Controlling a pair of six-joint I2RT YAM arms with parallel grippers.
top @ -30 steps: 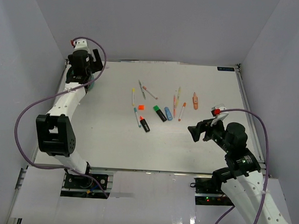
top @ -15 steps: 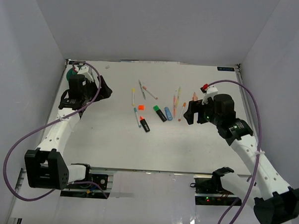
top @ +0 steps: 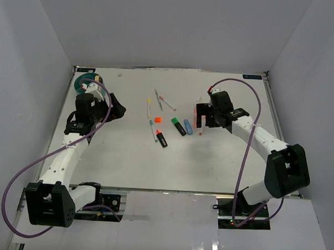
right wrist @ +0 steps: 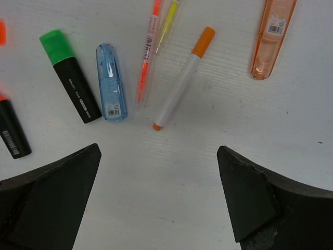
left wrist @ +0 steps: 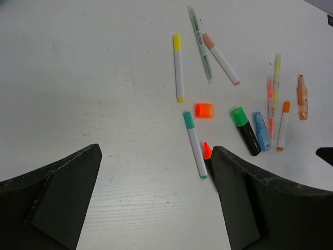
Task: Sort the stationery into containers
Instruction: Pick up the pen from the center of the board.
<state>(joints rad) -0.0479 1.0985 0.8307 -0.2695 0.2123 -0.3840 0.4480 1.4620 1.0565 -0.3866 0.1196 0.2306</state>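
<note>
Stationery (top: 178, 126) lies loose in the middle of the white tabletop (top: 132, 156). The round teal plastic divided organiser (top: 79, 83) is in the far-left corner. Both grippers are wide open and empty. The left gripper (left wrist: 156, 151) is near the teal-capped white pen (left wrist: 194, 145), and the right gripper (right wrist: 158, 151) is above the orange-capped white pen (right wrist: 179, 83). That one looks like the next pick: yaw square to its slanted barrel, centre mid-barrel, and keep the fingers off the translucent blue highlighter (right wrist: 110, 83) just beside it.

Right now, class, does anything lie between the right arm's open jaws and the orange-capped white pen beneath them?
Nothing visible does. In the right wrist view the orange-capped white pen lies uncovered ahead of the open jaws. The thin pink pen and the blue highlighter lie beside it, apart, not over it.
</note>
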